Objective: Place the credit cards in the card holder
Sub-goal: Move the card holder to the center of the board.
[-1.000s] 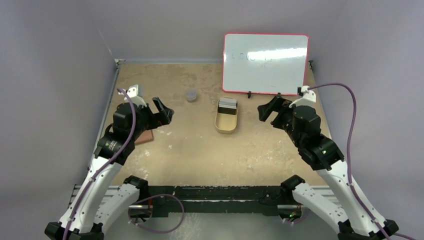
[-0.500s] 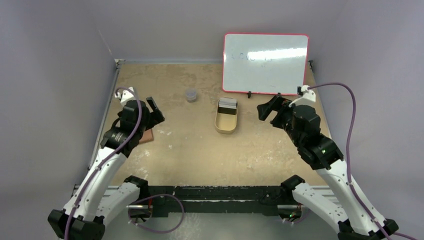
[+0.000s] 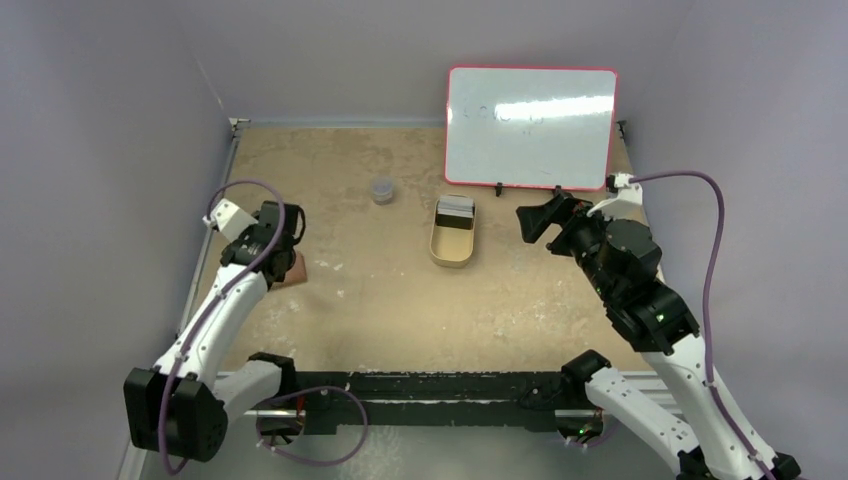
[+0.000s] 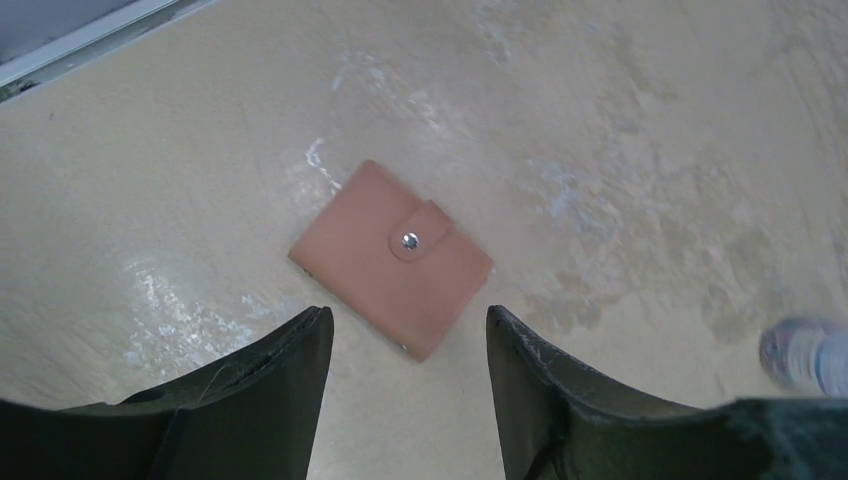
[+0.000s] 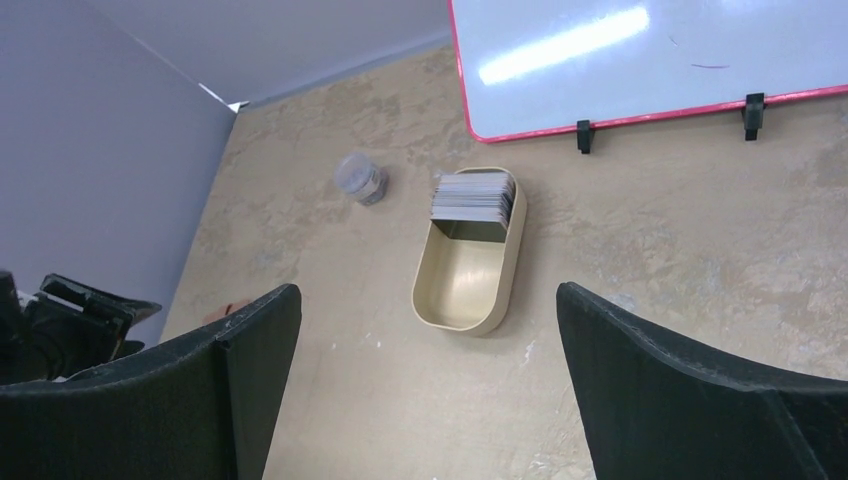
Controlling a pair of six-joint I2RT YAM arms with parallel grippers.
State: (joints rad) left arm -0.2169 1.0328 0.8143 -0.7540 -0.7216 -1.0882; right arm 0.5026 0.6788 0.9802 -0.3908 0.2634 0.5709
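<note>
The card holder (image 4: 390, 258) is a closed reddish-brown wallet with a pale snap button. It lies flat on the table at the left, and only its edge shows in the top view (image 3: 293, 271). My left gripper (image 4: 408, 315) is open and empty above it, pointing down, its fingertips still well above the wallet; it also shows in the top view (image 3: 288, 240). The credit cards (image 5: 473, 197) stand as a grey stack in the far end of a tan oval tin (image 5: 500, 300); they also show in the top view (image 3: 457, 207). My right gripper (image 5: 428, 290) is open and empty, raised right of the tin (image 3: 447, 258); it also shows in the top view (image 3: 535, 222).
A red-framed whiteboard (image 3: 531, 127) stands at the back right. A small clear jar (image 3: 381, 190) sits left of the tin. The purple side wall and the table's left edge (image 3: 215, 215) are close to the left arm.
My left arm has swung left and turned its open gripper down over the card holder. My right arm has shifted slightly right, still open.
</note>
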